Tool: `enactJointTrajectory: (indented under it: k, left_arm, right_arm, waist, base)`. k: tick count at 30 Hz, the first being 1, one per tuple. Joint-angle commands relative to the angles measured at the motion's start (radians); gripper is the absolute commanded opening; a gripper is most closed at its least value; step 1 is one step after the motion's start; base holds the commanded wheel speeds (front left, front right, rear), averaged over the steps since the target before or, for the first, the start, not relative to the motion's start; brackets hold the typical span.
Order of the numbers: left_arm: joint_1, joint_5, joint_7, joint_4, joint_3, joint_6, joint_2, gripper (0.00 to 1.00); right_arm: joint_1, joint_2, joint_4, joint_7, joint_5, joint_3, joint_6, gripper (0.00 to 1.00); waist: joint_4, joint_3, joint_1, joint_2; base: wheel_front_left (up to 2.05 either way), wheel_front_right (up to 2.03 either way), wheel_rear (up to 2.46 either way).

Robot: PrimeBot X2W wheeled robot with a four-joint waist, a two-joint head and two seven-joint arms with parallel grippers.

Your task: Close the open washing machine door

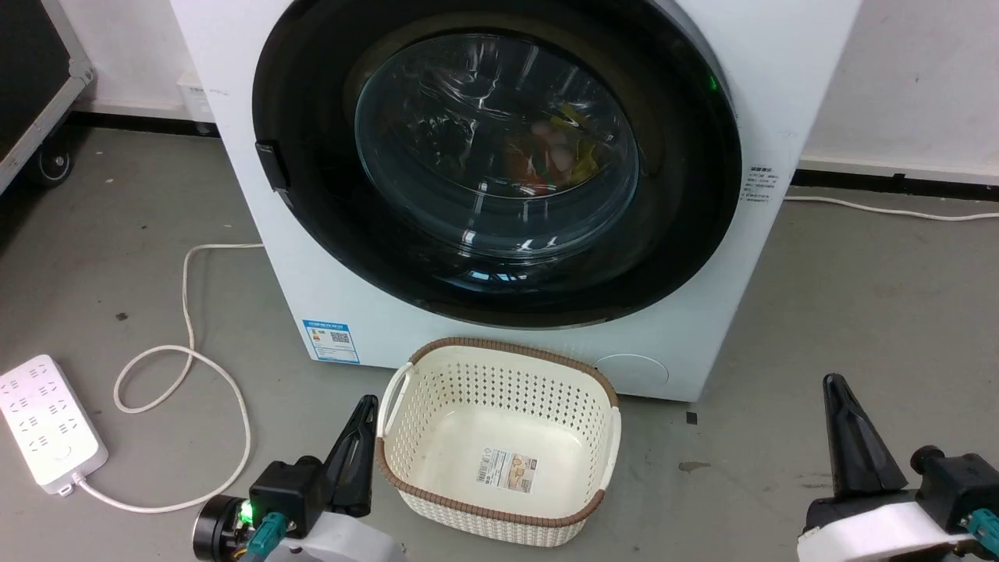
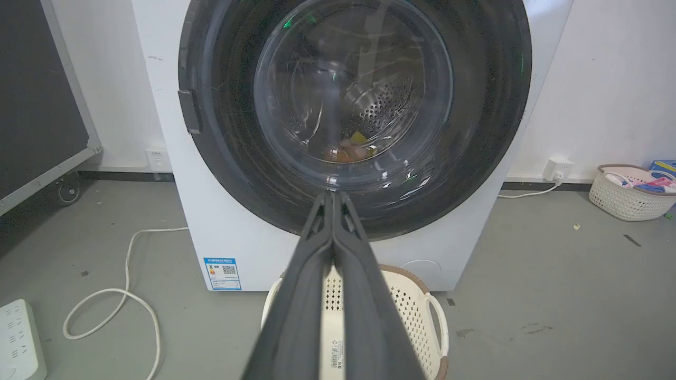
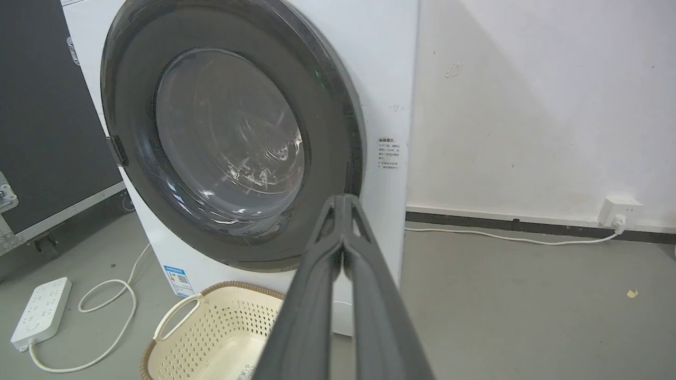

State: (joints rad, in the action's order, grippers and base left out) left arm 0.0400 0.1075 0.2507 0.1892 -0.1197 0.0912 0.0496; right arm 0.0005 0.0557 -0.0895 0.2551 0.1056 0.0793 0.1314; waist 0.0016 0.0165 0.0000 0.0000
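The washing machine door lies flat against the front of the white washing machine, its black rim and clear glass bowl facing me. Coloured laundry shows through the glass. In the left wrist view the door is straight ahead, and in the right wrist view the door is to the left. My left gripper is shut, low and left of the cream basket, well short of the machine. My right gripper is shut at the lower right, away from the door. Both hold nothing.
The cream basket, empty, stands on the grey floor right before the machine. A white power strip and its looped cable lie at the left. A black wheeled case stands far left. A second basket with clothes sits by the right wall.
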Motion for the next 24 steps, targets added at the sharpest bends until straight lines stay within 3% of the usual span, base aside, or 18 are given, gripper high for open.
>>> enactJointTrajectory:
  k: [1, 24]
  left_arm:
    - [-0.001, -0.004, -0.004, -0.005, 0.003, -0.003, 0.0, 0.0]
    - [-0.009, -0.023, -0.051, -0.04, 0.025, -0.019, 0.0, 0.0]
  right_arm:
    - [0.0, 0.0, 0.003, -0.007, -0.004, -0.002, 0.0, 0.0]
    - [0.0, -0.001, 0.019, -0.055, -0.023, -0.017, 0.0, 0.0]
  waist:
    - [0.0, 0.0, 0.0, 0.0]
    - [0.0, -0.003, 0.0, 0.0]
  base:
    - [0.0, 0.0, 0.0]
    - [0.0, 0.0, 0.0]
